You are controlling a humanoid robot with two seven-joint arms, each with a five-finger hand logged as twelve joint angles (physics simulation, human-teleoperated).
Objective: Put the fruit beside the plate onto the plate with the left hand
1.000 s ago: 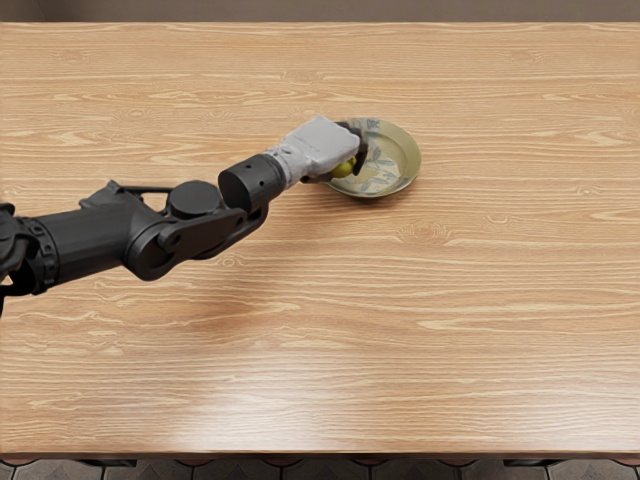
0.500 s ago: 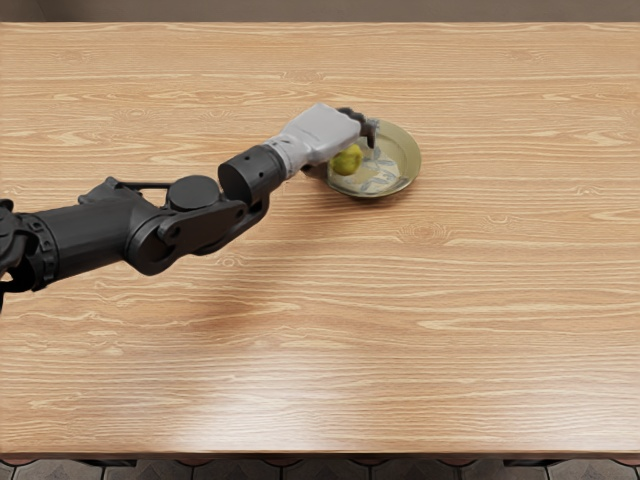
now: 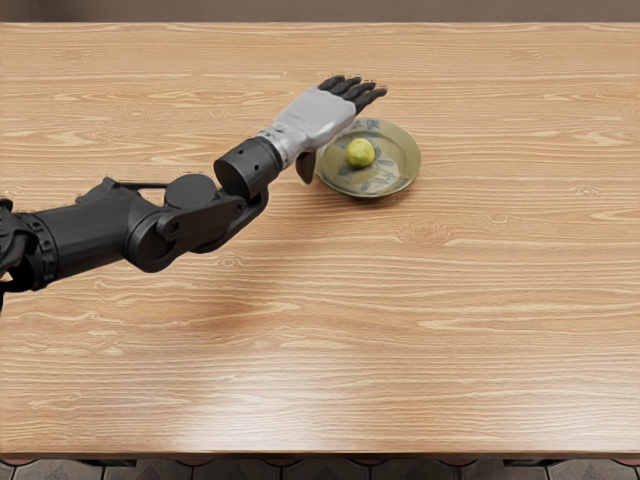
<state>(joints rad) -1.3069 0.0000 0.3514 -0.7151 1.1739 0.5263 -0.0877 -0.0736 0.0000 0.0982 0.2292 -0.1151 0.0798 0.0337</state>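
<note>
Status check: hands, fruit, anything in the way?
Left hand open, holding nothing, raised at the left rim of the plate. Fruit resting on plate, apart from the hand. Right arm not in view.

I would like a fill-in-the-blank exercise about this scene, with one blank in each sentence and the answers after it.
1. The yellow-green fruit lies on the ____.
2. The left hand holds nothing, and its fingers are ____ (open or shut).
3. The arm of this hand enters from the picture's ____ edge.
Missing words: plate; open; left.
</note>
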